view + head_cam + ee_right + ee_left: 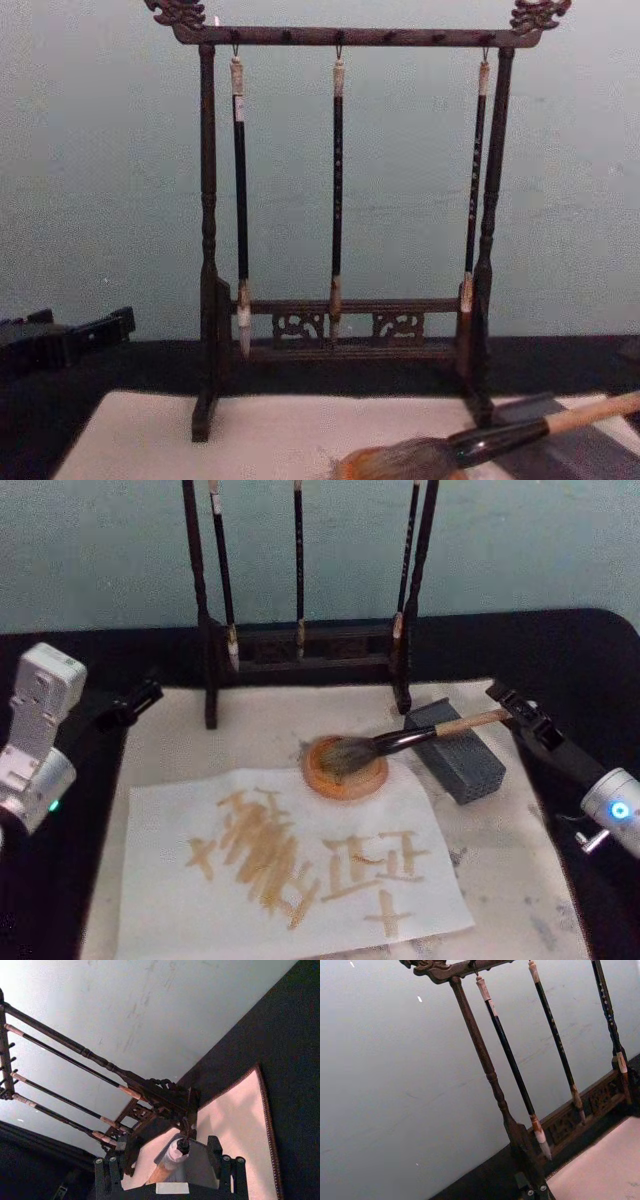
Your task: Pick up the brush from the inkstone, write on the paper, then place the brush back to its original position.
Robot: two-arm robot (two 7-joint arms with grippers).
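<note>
Tabletop paper [290, 865] shows tan marks from above; wrist-side, right tool [167, 1165] gapes around brush [161, 1172].

I see the thick brush [405, 740] with bushy grey-brown bristles, glossy black ferrule and pale wooden handle lying at a shallow tilt. Its bristles rest in the round orange-brown dish [345, 793], and its handle is propped across the dark grey block [470, 765], end pointing right. Just in front lies the large off-white paper sheet [310, 825], flat and slightly skewed. Its far edge reaches the dish, and tan brush strokes cover it.
</note>
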